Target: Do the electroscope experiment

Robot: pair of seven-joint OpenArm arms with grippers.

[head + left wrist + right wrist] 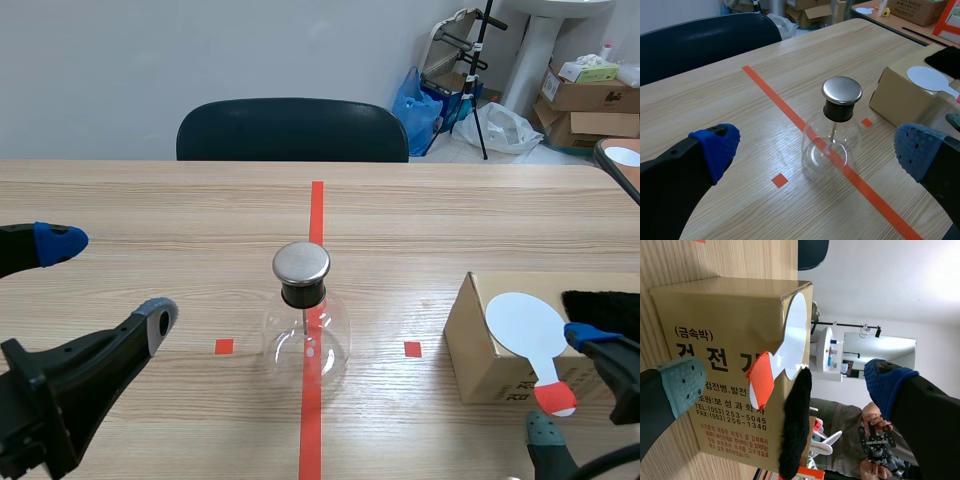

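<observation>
The electroscope [310,320] stands in the middle on the tape line [317,205], untouched. Right of it, a box [480,350] carries the white paddle [525,325], whose orange handle overhangs the near edge, with black fur [600,305] to its right. The right gripper [563,383] is spread open about that handle, so taking the paddle seems the step in hand, and next it must close squarely and lift clear; the left gripper [108,280] hangs released at near left.

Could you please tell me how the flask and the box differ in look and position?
The flask is clear, rounded glass; the box is opaque brown cardboard with flat sides. The flask stands on the red line; the box sits beside it, off the line. The flask is topped by a metal cap; the box carries a white paddle and black fur. Both rest on the table.
</observation>
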